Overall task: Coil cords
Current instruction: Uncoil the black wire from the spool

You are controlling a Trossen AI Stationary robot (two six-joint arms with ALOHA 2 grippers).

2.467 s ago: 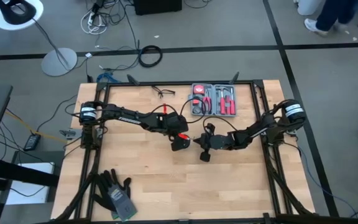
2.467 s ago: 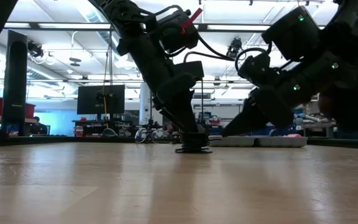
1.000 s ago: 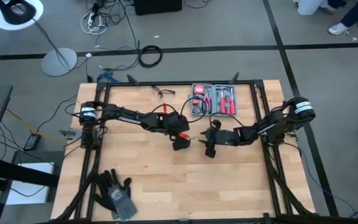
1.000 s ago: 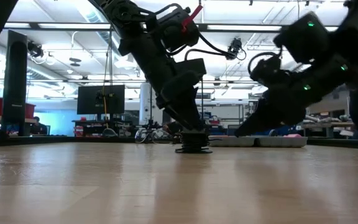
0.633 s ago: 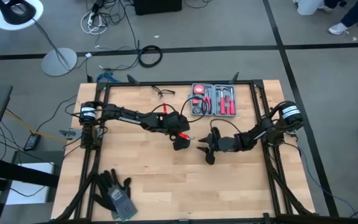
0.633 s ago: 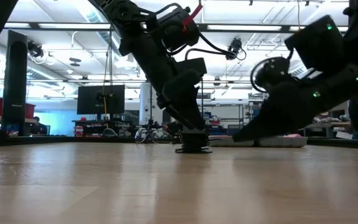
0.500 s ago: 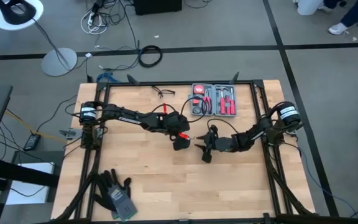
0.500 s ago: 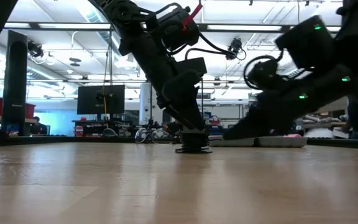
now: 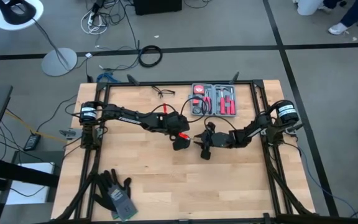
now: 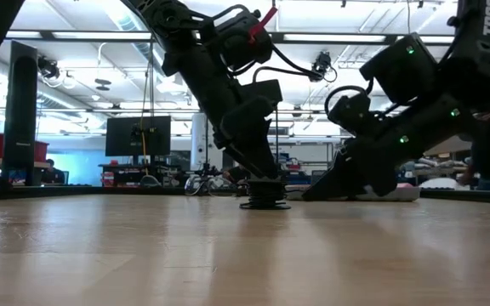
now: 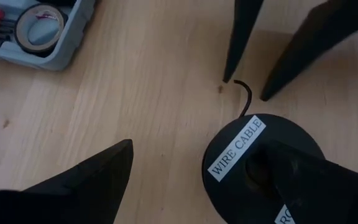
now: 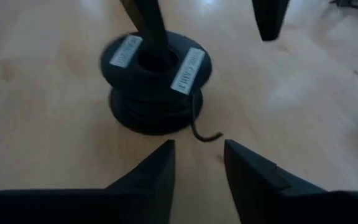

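Note:
The cord is thin black wire wound on a black spool labelled WIRE CABLE, standing on its flange mid-table. Its short free end curls out onto the wood. My left gripper is open over the spool, coming from above. My right gripper is open and low over the table just right of the spool. Its fingertips stand on either side of the free end's tip without touching it. My left gripper has one finger standing in the spool's centre hole, coming from above and slanting down. The other finger is well off the spool over bare wood. The spool stays flat on the table.
A grey tool case with red tools and a tape roll lies at the far edge. A small glasses-like wire item is far left of it, and gloves lie near left. A thick cable ring lies on the floor.
My right gripper has come down toward the table, ending with its tips at the wire's free end. My left gripper and the spool have kept still.

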